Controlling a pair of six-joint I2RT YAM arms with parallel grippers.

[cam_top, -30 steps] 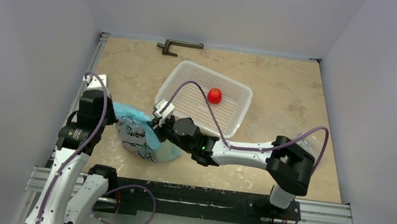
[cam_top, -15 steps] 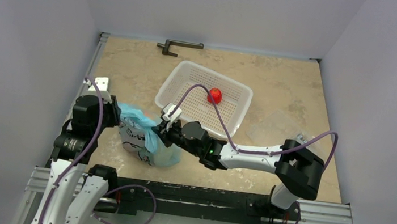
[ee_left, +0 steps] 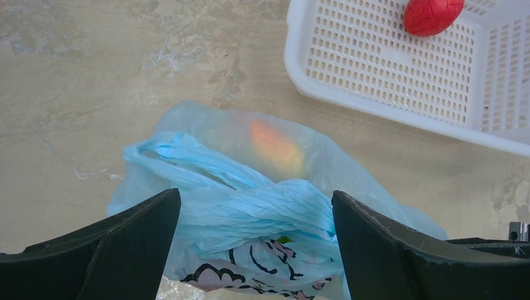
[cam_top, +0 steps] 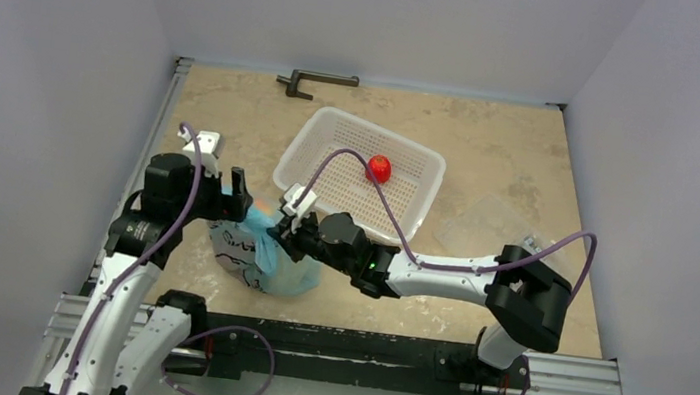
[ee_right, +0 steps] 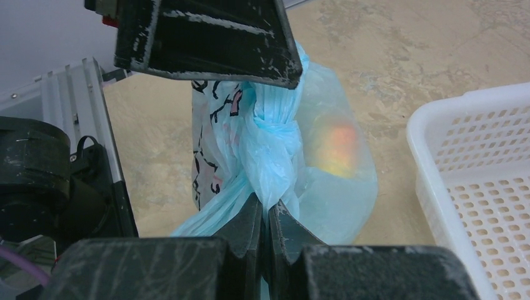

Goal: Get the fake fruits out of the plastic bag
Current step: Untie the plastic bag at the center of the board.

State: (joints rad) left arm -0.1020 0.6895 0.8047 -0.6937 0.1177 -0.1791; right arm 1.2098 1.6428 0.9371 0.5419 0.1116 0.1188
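Observation:
The light blue plastic bag [cam_top: 264, 252] with a pink-and-white cartoon print lies on the table between my arms. My right gripper [cam_top: 279, 232] is shut on its twisted handles [ee_right: 272, 147], seen close up in the right wrist view [ee_right: 267, 209]. An orange-yellow fake fruit [ee_left: 275, 147] glows through the thin film [ee_right: 337, 150]; the other fruits are hidden inside. My left gripper [ee_left: 255, 195] hangs open just above the bag [ee_left: 250, 206], its fingers [ee_left: 125, 237] wide on either side and touching nothing.
A white perforated basket [cam_top: 333, 140] holding a small red fruit [cam_top: 379, 168] stands just beyond the bag. A dark metal bracket [cam_top: 315, 80] lies at the back wall. A clear box [cam_top: 489, 225] sits to the right. The aluminium rail [cam_top: 338, 347] runs along the near edge.
My left gripper has opened, let go of the bag and swung right over it. The right gripper keeps its grip on the handles.

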